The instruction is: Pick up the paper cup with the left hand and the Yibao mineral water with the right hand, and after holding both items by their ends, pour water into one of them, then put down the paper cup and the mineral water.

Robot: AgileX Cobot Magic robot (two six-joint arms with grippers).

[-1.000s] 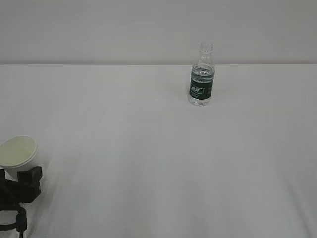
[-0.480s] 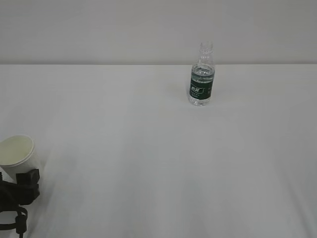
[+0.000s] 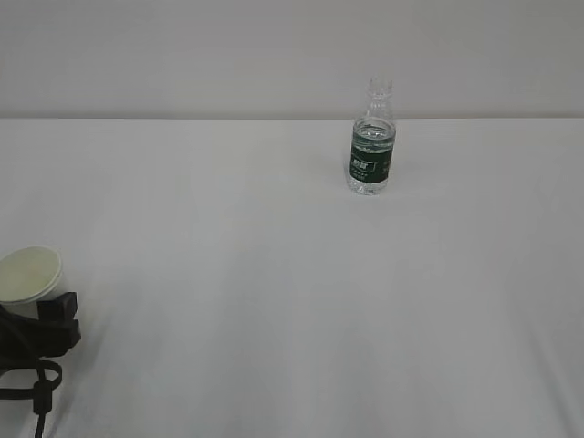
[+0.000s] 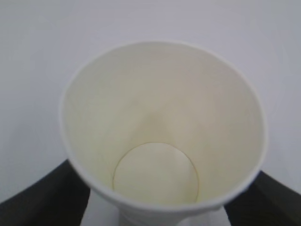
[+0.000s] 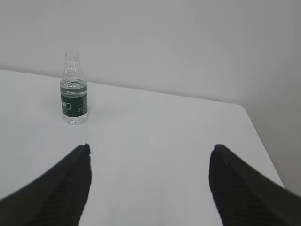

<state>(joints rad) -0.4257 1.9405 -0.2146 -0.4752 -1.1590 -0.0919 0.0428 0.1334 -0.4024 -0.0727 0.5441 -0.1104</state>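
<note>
at the near left corner of the white table (image 3: 274, 301), the paper cup (image 3: 27, 276) sat between the black fingers of the left hand (image 3: 36, 319), its cream inside turned toward the camera. in the left wrist view the cup (image 4: 162, 136) filled the frame, mouth up, its inside looking dry, with a black finger (image 4: 42, 197) on each side of its lower wall; the fingers stood wide and flanked the cup, but whether they pressed on it could not be told. whether the cup's base touched the table could not be told either.

far back and right of the middle, the water bottle (image 3: 371, 139) stood upright and uncapped, its dark green label facing forward, clear water showing up to its shoulder. the right hand (image 5: 148, 183) appeared only in its own wrist view, fingers spread wide with nothing between them, well apart from the bottle (image 5: 74, 89), which stood ahead and to the left of it.
</note>
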